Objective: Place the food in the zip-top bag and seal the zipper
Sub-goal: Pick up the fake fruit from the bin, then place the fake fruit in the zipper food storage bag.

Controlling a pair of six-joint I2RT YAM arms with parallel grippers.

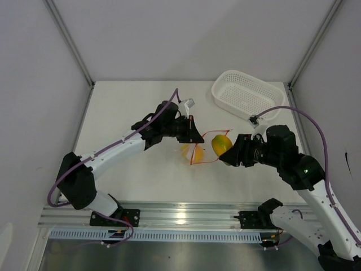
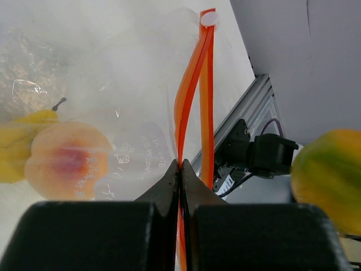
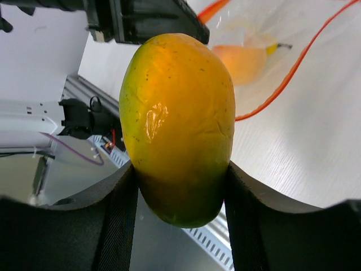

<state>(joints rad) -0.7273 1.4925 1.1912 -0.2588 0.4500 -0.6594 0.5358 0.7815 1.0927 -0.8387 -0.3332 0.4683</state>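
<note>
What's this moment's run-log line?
left gripper: shut on zipper | right gripper: holding mango at bag mouth | bag: open, two fruits inside

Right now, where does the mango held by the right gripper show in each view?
Top external: mango right of centre, just right of the zipper.
Left wrist: mango at the right edge, partly cut off.
Right wrist: mango fills the centre.
Shared landmark: the orange zipper, also seen at left wrist and right wrist.
</note>
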